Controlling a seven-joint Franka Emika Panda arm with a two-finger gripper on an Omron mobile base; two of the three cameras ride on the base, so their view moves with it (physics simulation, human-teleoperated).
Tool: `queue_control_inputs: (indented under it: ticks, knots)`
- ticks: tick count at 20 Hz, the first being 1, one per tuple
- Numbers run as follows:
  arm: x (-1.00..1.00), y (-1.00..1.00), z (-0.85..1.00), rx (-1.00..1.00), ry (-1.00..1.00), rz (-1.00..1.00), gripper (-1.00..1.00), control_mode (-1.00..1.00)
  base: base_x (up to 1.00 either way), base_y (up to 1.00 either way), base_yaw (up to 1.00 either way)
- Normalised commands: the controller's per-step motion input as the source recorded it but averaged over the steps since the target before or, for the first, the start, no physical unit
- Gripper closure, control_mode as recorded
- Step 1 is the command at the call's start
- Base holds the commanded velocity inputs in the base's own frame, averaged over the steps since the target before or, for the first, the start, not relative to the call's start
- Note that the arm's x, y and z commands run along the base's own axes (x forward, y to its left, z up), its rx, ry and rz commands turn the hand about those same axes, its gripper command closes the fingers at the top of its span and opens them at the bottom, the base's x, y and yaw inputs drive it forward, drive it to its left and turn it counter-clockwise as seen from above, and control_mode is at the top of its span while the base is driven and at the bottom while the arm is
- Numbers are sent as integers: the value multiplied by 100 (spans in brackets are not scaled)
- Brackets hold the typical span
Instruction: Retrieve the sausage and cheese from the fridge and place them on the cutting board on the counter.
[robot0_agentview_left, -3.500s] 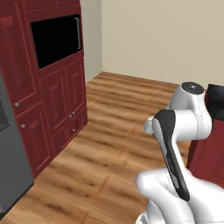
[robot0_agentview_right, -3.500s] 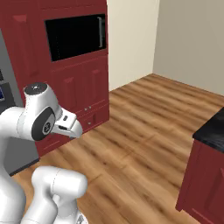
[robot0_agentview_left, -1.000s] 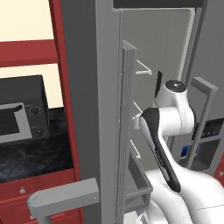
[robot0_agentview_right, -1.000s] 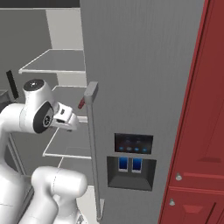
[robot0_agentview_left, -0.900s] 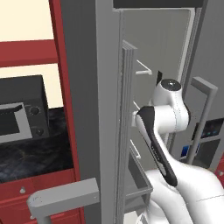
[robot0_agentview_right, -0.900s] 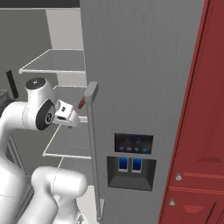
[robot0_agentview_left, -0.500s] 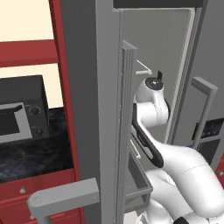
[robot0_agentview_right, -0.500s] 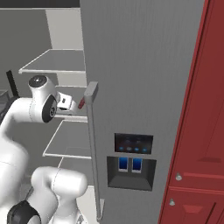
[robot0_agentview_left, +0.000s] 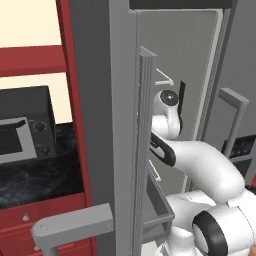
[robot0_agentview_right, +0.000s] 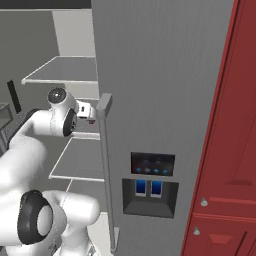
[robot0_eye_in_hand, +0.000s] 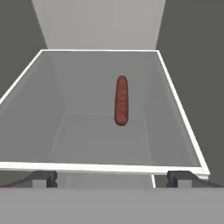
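Hand view: sausage (robot0_eye_in_hand: 121, 106) lies lengthwise on a white fridge shelf (robot0_eye_in_hand: 105, 167).
Fingers: 2 tips (robot0_eye_in_hand: 43, 178) spread wide, empty.
Approach: advance, centre over the stick, close across its width.

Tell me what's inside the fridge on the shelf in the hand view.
On the white-edged shelf inside the fridge lies the sausage, alone. No cheese is visible here; a lower shelf is only partly in view.

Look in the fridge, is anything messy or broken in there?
Nothing stands out. The sausage lies whole and alone on a white fridge shelf, with no spill around it. The tool is open in front of the shelf edge, touching nothing. The fridge door and handle look undamaged.
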Motion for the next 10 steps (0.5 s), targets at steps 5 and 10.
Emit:
queue_control_inputs:
  ticks: [5,10]
  knots:
    - [67,4,-18,-3,-5,1,-100,-100,0,0,0]
    - [61,0,-27,-2,0,0,-100,-100,0,0,0]
